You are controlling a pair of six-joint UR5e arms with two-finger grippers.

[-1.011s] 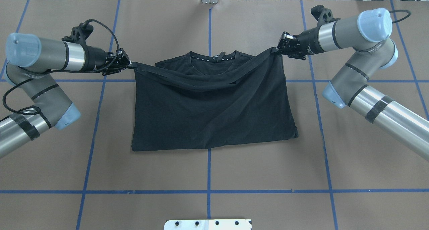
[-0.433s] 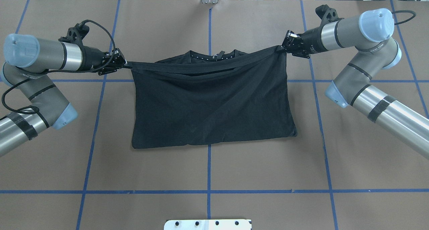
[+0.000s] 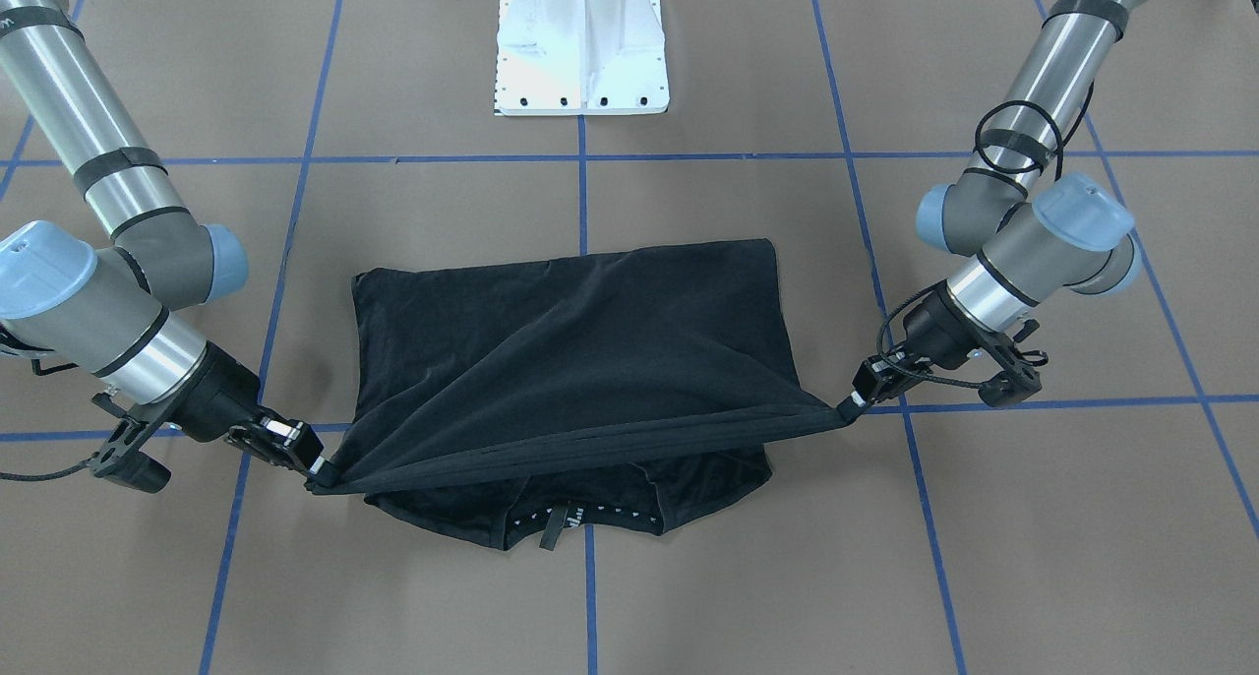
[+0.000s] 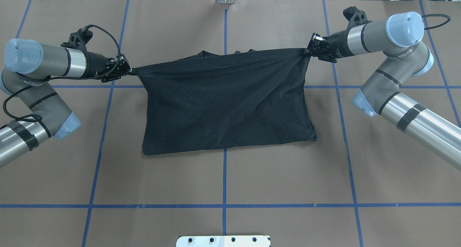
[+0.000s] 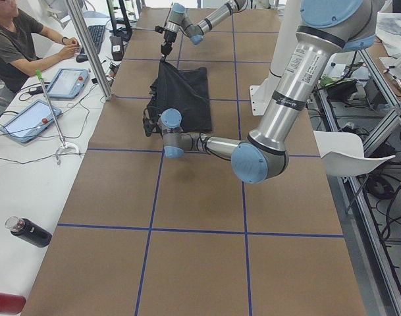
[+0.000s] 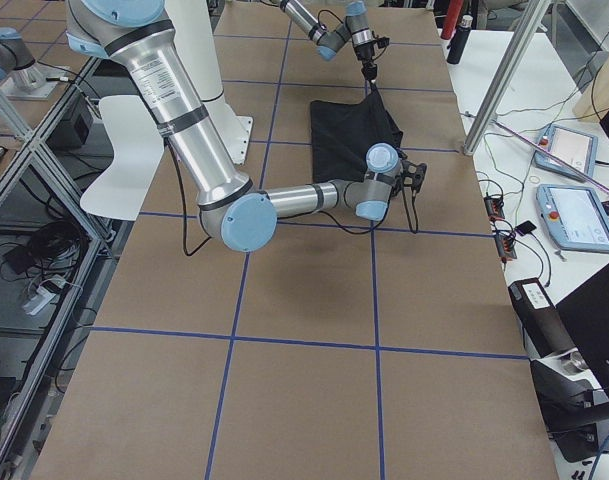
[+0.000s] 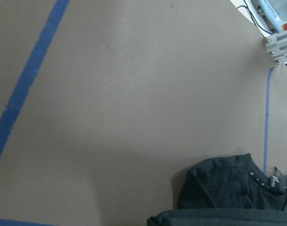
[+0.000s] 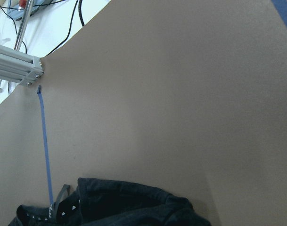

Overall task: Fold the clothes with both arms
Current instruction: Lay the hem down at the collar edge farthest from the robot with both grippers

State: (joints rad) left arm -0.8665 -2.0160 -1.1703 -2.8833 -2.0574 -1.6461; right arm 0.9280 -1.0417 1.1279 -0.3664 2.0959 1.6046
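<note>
Each black two-finger tool is clamping shut on one end of the lifted hem edge of the soft black short-sleeved T-shirt [image 4: 223,110]. The left gripper [image 4: 131,72] and right gripper [image 4: 306,52] are pulling against each other, so the band between them is stretching taut. I'd guess they are holding it tight so the cloth isn't sagging while that edge is hanging just above the shirt's collar [image 3: 561,522], with the rest draping back from the jaws onto the brown paper-covered table [image 4: 288,189].
</note>
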